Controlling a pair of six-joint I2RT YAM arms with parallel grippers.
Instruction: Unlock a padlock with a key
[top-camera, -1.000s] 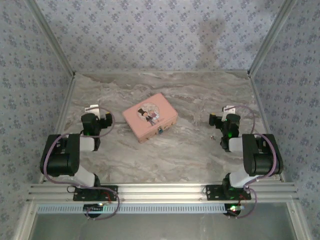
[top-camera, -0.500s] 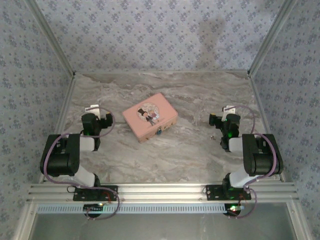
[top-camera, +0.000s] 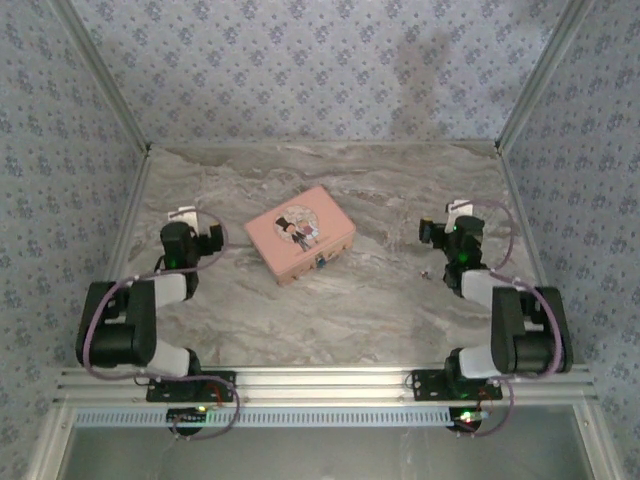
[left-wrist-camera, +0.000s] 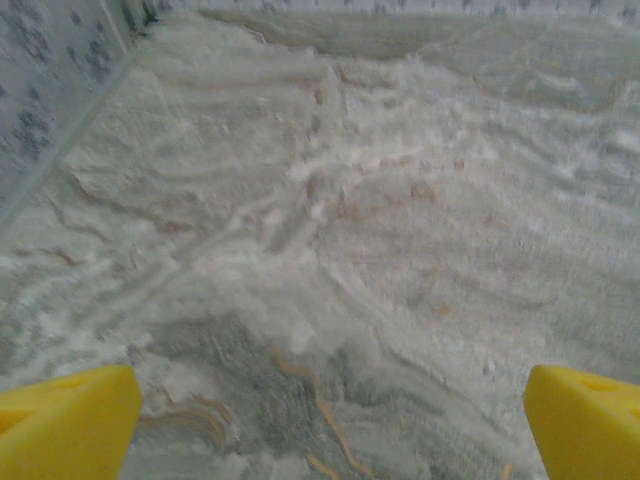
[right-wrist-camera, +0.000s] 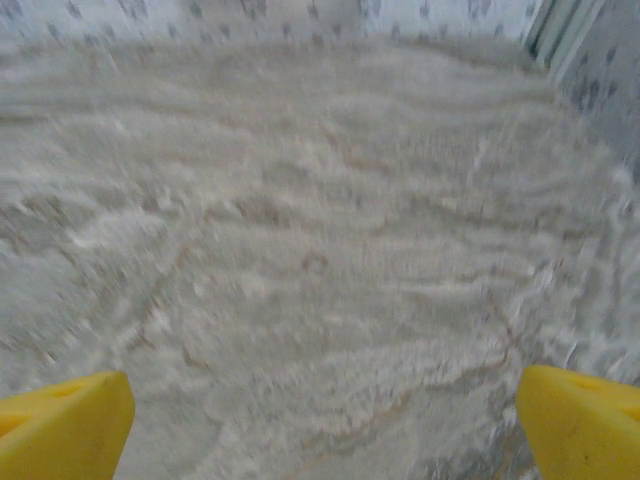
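In the top view the tiny padlock (top-camera: 320, 261) hangs as a small bluish spot on the near side of the pink tin (top-camera: 300, 234). The key (top-camera: 427, 271) is a small grey speck on the marble, just left of the right arm. My left gripper (top-camera: 186, 218) sits left of the tin and my right gripper (top-camera: 456, 212) to its right, both well apart from it. In the left wrist view the gripper (left-wrist-camera: 330, 420) is open, its yellow fingertips (left-wrist-camera: 65, 420) wide apart over bare marble. The right gripper (right-wrist-camera: 325, 425) is open too, with nothing between its fingertips (right-wrist-camera: 580, 420).
The marble table (top-camera: 330, 320) is walled by patterned panels at the back (top-camera: 320, 70) and on both sides. A metal rail (top-camera: 320, 385) runs along the near edge by the arm bases. Free marble lies in front of the tin.
Both arms have risen a little, the right one more so. Its wrist view is blurred by motion. The tin, padlock and key have not moved.
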